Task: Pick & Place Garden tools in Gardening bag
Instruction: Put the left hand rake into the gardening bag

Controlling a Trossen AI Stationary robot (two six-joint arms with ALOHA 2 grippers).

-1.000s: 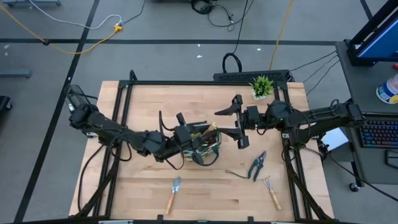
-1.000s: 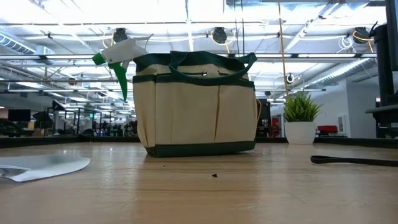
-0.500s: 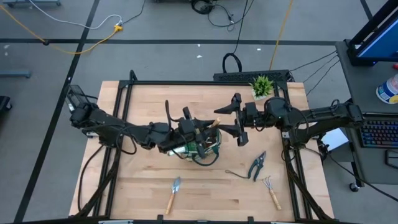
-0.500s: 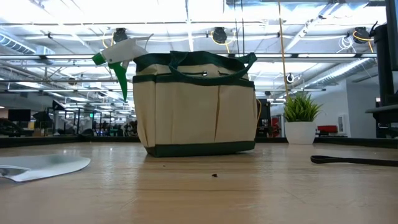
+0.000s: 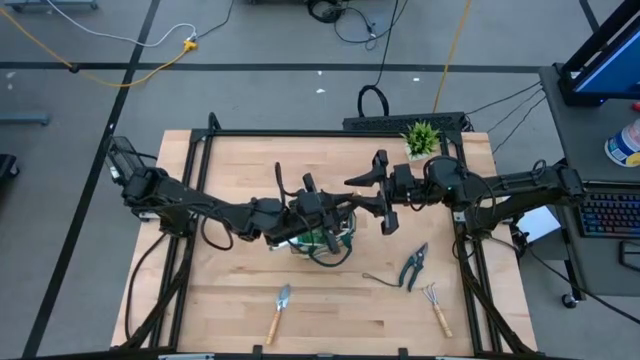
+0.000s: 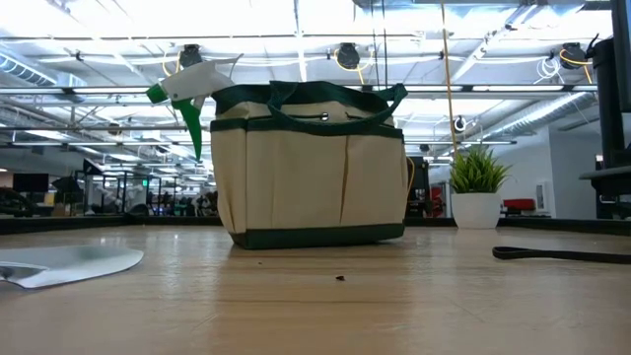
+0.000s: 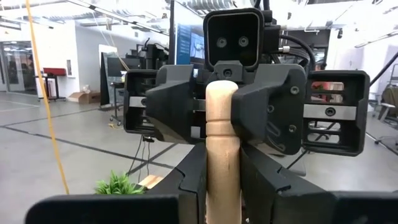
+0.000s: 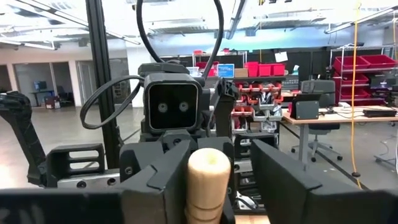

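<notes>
Left gripper (image 5: 318, 212) sat over the gardening bag (image 6: 308, 163) at table centre, fingers clamped on a wooden tool handle (image 7: 222, 140) lying roughly level, pointing toward the right gripper. Right gripper (image 5: 383, 195) faced it just beside the bag, fingers partly open and closing (handle tip (image 8: 208, 180) between them, contact unclear). Tool's metal end was hidden. Spray bottle (image 6: 187, 94) poked out of the bag. No readable writing.

Legible text, all four views: I find none. No brand, label or number reads on the gardening bag (image 6: 309, 168), on the spray bottle (image 6: 187, 94), or on the red bins (image 8: 264, 68) at upper right.
</notes>
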